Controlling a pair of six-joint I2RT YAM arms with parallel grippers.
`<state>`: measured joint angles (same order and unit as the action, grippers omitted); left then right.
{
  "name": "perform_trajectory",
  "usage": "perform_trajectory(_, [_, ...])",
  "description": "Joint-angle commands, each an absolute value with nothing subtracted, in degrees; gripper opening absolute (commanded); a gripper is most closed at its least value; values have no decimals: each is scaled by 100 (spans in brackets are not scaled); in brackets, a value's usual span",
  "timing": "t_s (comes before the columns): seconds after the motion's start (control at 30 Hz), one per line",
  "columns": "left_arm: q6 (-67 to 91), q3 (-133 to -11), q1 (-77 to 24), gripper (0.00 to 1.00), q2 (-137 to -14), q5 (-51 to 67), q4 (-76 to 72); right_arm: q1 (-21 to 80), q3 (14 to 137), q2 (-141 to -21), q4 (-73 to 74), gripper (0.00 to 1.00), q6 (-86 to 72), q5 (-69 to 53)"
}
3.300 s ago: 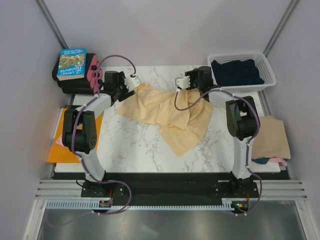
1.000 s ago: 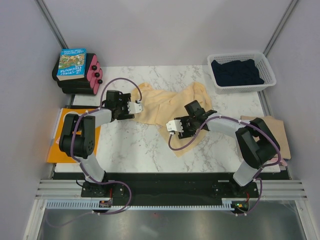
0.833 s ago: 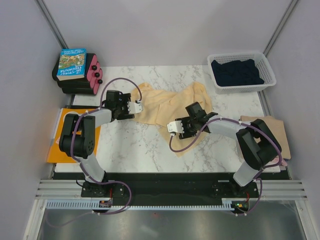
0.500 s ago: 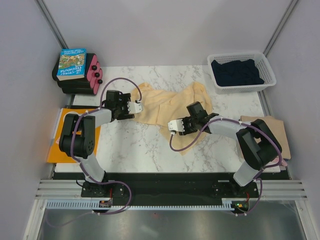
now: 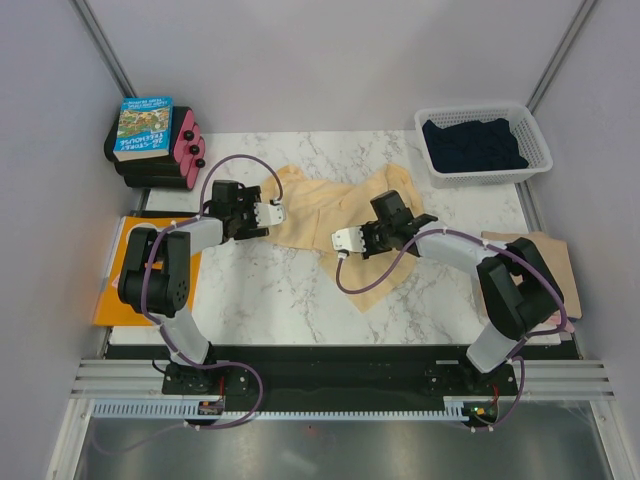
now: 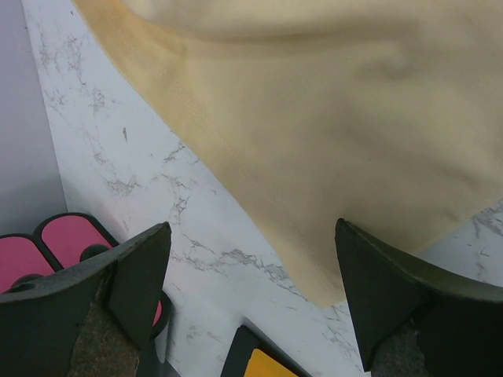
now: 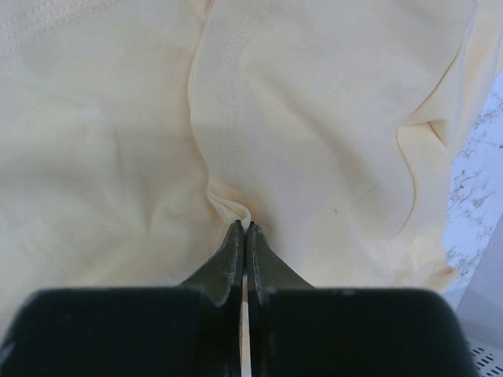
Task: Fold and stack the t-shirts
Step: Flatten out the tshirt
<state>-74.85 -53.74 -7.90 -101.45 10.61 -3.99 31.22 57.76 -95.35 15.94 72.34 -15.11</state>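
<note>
The right hand (image 7: pixel 245 229) has just pinched shut on a fold of the pale yellow t-shirt (image 5: pixel 320 205), crumpled in the middle of the worktop. The left hand (image 6: pixel 251 259) hovers open at its left corner, so spreading can likely begin.

White marble-patterned tabletop (image 5: pixel 270 290), crumpled pale yellow cloth t-shirt (image 5: pixel 315 210) at centre, white plastic basket (image 5: pixel 488 177) far right, tan cloth t-shirt (image 5: pixel 545 270) at right edge

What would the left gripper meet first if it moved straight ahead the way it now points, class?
The yellow shirt: its edge lies on the table just ahead of the open left gripper. Depth is unclear, so the gripper might skim above it.
</note>
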Motion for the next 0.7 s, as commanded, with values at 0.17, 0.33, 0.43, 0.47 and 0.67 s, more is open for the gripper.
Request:
perform_trajectory(0.17, [-7242,-5449,-809,82,-10266,1072,-343,3076,6222,-9563,1863,0,7383,-1468])
perform_trajectory(0.33, [-7461,-5519,-774,92,-10169,1370,-36,3024,6503,-9598,1907,0,7365,-1345])
perform_trajectory(0.43, [-7646,-5599,-747,96,-10134,1608,386,2988,6574,-9641,1916,0,7435,-1283])
perform_trajectory(0.47, [-7699,-5590,-747,96,-10134,1617,422,2971,6600,-9659,1916,0,7453,-1266])
perform_trajectory(0.67, [-8235,-5502,-625,96,-10090,1529,571,2901,6697,-9712,1916,0,7444,-1160])
